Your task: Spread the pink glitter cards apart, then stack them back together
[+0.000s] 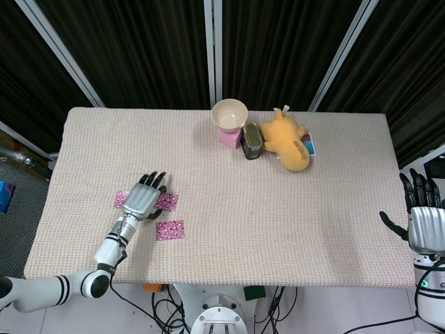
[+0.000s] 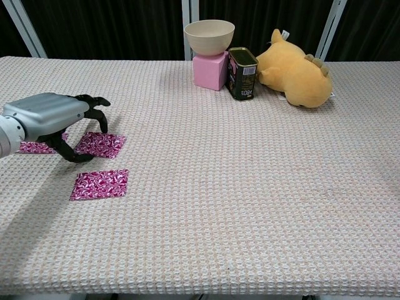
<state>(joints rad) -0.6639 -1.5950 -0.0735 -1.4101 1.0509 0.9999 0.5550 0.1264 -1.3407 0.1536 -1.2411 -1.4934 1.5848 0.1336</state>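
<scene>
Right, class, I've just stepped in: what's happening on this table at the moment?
The left robot hand is over two pink glitter cards lying side by side on the woven table, fingers curled down onto them. A third card lies apart, nearer the front edge. The right robot hand waits open off the table's right end, holding nothing.
</scene>
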